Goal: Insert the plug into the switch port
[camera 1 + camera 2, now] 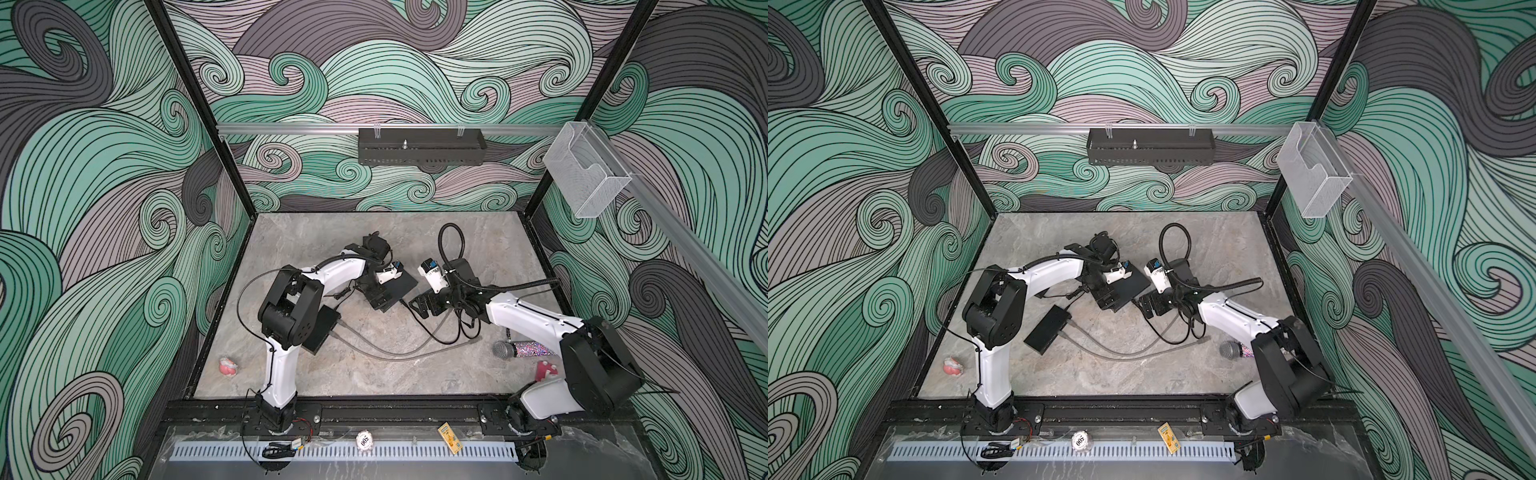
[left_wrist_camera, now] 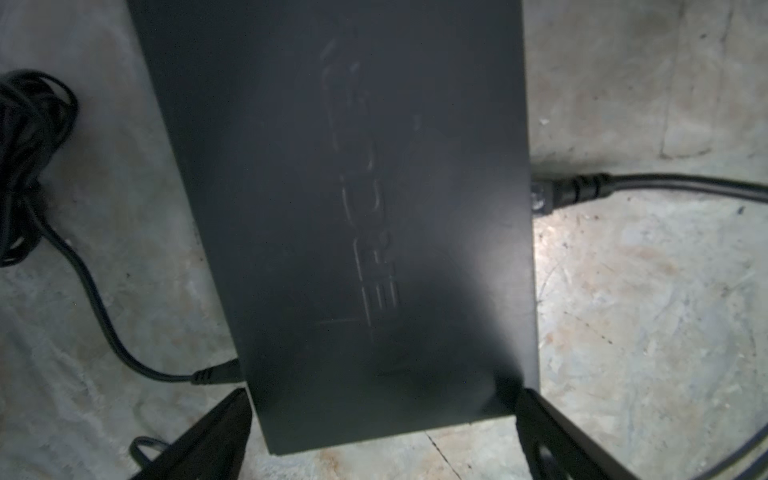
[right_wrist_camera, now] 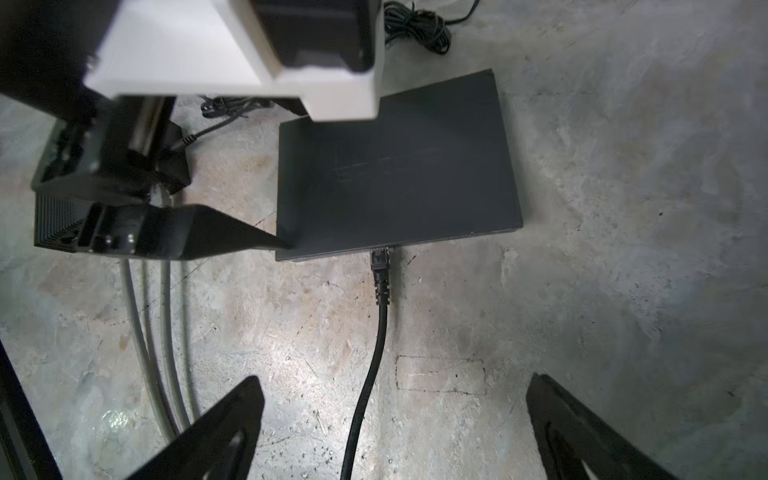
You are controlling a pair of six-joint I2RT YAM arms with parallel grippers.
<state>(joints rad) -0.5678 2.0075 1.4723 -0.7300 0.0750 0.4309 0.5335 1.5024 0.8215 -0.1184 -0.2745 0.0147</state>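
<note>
— Right wrist view puts the plug (image 3: pixel 380 258) at the switch (image 3: pixel 407 174), nose inside a port on the edge facing the camera. Its black cable (image 3: pixel 376 345) trails back between the fingers of the right gripper (image 3: pixel 395 379). Those fingers are spread wide and grip nothing.

— And the left gripper (image 2: pixel 383 391)?

— Spread wide too, one finger either side of the switch's near end and holding nothing. From the right wrist, one finger looks to be touching a corner of the switch, though I can't be sure.

— Where does it all sit in a top view?

— The switch lies near the middle of the table (image 1: pixel 374 386). Taking the switch as the dial, the plug is at 5 o'clock and the right gripper just beyond it. The left gripper is at 7, and a second black box (image 1: pixel 322 332) lies off towards 8.

— So the job looks done. What could spoil it?

— I can't tell whether the latch has caught. If it hasn't, the cable's own springiness may ease the plug out. The cable also runs between the right fingers, so a slanted retreat could hook it and drag plug and switch along. A left finger brushing that corner on the way up could twist the switch against the cable. The two wrists are also close together, so pulling back at the same time risks a knock.
</note>
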